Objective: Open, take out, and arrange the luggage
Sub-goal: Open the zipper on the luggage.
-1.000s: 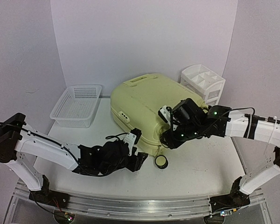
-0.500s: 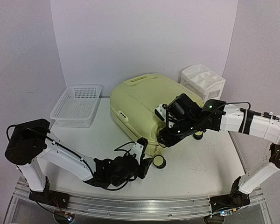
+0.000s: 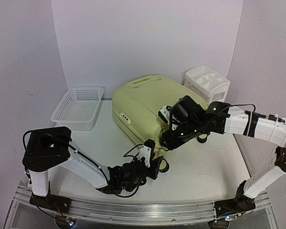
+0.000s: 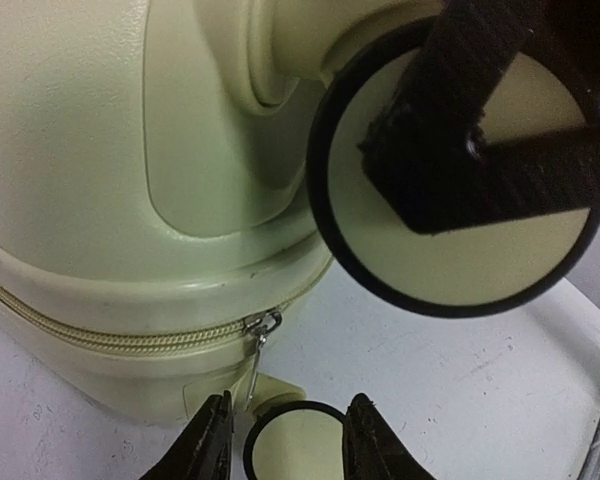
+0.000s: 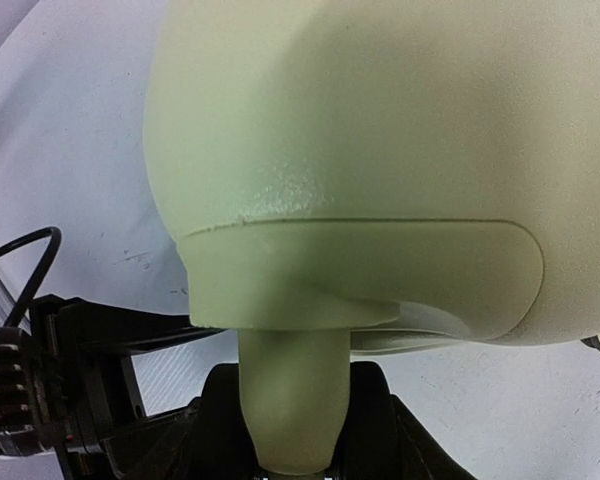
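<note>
At table (image 3: 205, 167) centre lay zipped pale yellow-green hard-shell luggage (image 3: 143, 107). Right end effector (image 5: 295, 440) clenched its 5 o'clock wheel stem (image 5: 285, 370), likely steadying; left end effector (image 4: 285, 415), at 6 o'clock, straddled the metal zipper pull (image 4: 254, 365), grip uncertain.

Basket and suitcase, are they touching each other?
Apart. The top view shows a strip of bare table between the basket and the suitcase.

On table (image 3: 205, 167): luggage (image 3: 145, 105) centre, basket (image 3: 78, 109) left of it, drawer organizer (image 3: 207, 85) right-behind
</note>
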You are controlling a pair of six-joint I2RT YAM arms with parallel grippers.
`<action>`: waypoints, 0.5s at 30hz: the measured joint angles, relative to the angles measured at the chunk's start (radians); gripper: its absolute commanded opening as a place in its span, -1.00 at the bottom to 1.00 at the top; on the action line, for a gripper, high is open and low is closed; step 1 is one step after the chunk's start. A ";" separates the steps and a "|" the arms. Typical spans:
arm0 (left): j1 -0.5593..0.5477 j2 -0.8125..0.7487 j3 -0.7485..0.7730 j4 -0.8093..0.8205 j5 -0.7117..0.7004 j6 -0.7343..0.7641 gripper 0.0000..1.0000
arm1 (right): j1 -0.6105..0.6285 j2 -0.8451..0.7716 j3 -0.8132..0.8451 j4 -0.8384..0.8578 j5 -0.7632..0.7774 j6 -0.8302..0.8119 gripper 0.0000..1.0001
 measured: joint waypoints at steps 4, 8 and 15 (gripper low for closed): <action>0.000 0.042 0.047 0.004 -0.037 0.011 -0.26 | 0.000 0.000 0.000 0.004 -0.002 0.005 -1.00; 0.000 0.081 0.078 0.009 -0.089 0.029 -0.25 | 0.000 0.000 0.000 0.006 -0.003 0.010 -1.00; -0.003 0.124 0.124 0.010 -0.153 0.061 -0.25 | 0.001 0.000 0.000 0.007 -0.004 0.017 -1.00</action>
